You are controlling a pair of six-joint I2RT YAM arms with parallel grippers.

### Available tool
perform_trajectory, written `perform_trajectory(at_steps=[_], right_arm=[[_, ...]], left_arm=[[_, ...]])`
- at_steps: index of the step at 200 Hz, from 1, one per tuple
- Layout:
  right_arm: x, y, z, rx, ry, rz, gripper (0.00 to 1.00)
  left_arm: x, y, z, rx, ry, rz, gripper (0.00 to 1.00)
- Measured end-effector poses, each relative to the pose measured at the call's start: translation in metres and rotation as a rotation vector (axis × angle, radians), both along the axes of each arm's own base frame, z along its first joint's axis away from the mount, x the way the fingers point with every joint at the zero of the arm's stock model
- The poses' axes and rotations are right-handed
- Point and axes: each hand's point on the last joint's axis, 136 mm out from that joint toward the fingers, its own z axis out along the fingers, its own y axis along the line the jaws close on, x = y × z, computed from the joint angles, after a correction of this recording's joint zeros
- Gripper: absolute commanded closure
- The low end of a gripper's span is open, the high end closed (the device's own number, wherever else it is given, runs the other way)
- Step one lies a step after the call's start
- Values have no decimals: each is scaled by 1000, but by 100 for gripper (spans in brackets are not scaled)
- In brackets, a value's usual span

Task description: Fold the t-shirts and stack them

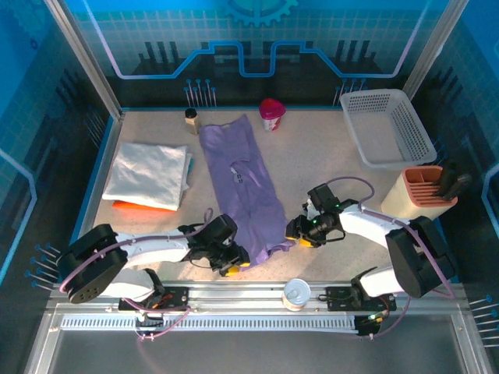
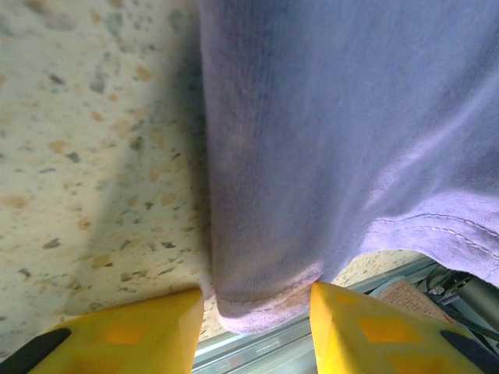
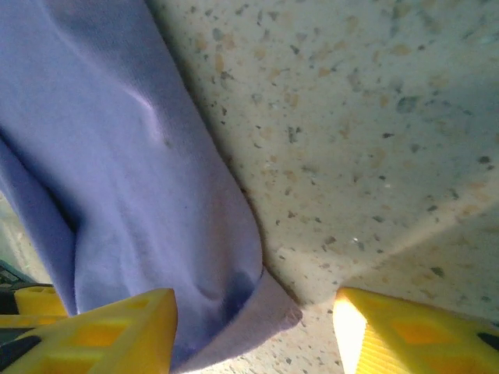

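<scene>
The purple t-shirt (image 1: 245, 183) lies flat on the table as 1 long folded strip. Its long axis runs from between the 2 grippers away toward the far side, slanting slightly left.

Its near hem corner fills the gap between the left gripper (image 2: 257, 327) fingers. They do not pinch it yet. The right gripper (image 3: 253, 327) stands open, with a cloth corner by its left finger and across most of the gap.

Beyond and left of the left gripper, a folded white t-shirt (image 1: 148, 173) rests on an orange t-shirt (image 1: 140, 207). Far beyond the right gripper sits a white mesh basket (image 1: 373, 94). To that gripper's right, a tan holder (image 1: 425, 195) has a dark object (image 1: 452, 185) in it.
</scene>
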Motion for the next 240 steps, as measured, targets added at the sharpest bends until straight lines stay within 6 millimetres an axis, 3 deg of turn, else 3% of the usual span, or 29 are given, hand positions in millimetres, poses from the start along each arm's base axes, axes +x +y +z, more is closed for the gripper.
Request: perform_trajectory(at_steps=[117, 155, 182, 240], right_arm=[[-2, 11, -2, -12, 1, 6, 59], [-6, 18, -1, 10, 11, 20, 76], [-9, 22, 0, 23, 19, 28, 90], [-14, 16, 19, 31, -18, 20, 99]], left_arm=[[6, -11, -1, 4, -27, -56, 78], [8, -10, 0, 8, -54, -66, 82], [17, -5, 1, 44, -124, -62, 91], [16, 18, 28, 79, -209, -54, 96]])
